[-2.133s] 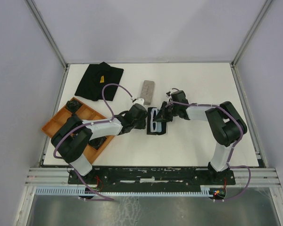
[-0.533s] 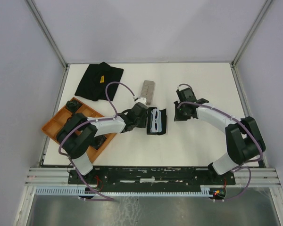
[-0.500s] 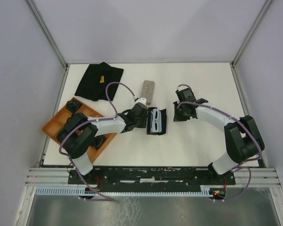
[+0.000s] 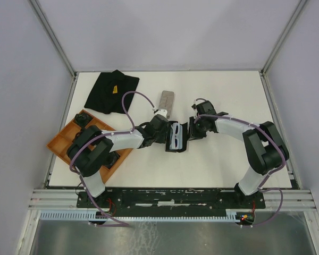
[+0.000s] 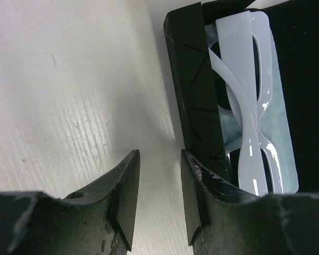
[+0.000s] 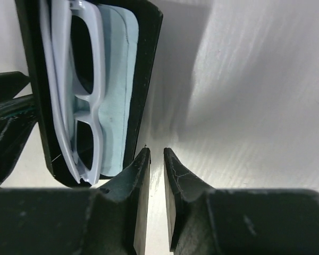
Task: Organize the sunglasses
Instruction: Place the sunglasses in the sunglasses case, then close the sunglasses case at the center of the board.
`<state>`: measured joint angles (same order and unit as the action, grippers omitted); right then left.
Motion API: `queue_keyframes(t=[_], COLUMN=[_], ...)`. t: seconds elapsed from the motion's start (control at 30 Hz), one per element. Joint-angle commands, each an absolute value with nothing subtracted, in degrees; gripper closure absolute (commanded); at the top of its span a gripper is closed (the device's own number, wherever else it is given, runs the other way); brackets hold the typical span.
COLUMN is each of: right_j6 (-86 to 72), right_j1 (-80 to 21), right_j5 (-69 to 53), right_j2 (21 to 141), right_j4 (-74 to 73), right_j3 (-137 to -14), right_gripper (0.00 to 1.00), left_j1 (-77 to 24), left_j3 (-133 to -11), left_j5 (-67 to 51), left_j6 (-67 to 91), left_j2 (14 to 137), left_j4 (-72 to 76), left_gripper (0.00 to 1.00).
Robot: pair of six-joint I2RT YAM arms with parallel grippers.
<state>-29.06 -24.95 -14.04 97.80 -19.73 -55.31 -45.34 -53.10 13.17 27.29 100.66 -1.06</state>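
Note:
A pale lavender-white pair of sunglasses (image 4: pixel 174 135) lies folded in an open black case (image 4: pixel 183 139) on a light blue cloth (image 5: pixel 279 138). My left gripper (image 4: pixel 166 134) sits at the case's left side. In the left wrist view this left gripper (image 5: pixel 159 156) is open over bare table, its right finger beside the case wall (image 5: pixel 194 90) and the sunglasses (image 5: pixel 244 106) just past it. My right gripper (image 4: pixel 190 133) is at the case's right side. In its wrist view the right gripper (image 6: pixel 156 151) shows a narrow empty gap, next to the case rim (image 6: pixel 146 64) and sunglasses (image 6: pixel 93 90).
A grey oblong case (image 4: pixel 167 103) lies behind the left gripper. A black cloth (image 4: pixel 111 91) sits at the back left. An orange tray (image 4: pixel 69 139) with dark items lies at the left, partly under the left arm. Frame posts and walls bound the table.
The right gripper has moved left from open table back to the case's right edge and its jaws have widened a little. The left gripper has barely shifted.

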Motion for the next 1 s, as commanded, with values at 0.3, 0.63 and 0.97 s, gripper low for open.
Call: queue_keyframes(t=[0.3, 0.63, 0.97], right_j6=[-31.17, -31.86, -31.99], right_j1=[-25.10, -26.77, -28.01], right_j5=[-20.17, -20.40, -20.48], right_j2=[96.18, 96.60, 98.55], right_j4=[-14.48, -13.63, -13.62], right_j3=[-57.38, -58.51, -60.37], right_gripper=[0.69, 0.62, 0.58], left_j1=[-45.20, -45.24, -45.23], left_j3=[-54.75, -54.67, -54.86], left_j5=[10.47, 10.00, 9.86], left_j6=[24.87, 24.96, 24.70], left_j2=[101.79, 101.69, 101.67], left_j4=[1.76, 1.85, 1.63], left_gripper=[0.56, 0.56, 0.56])
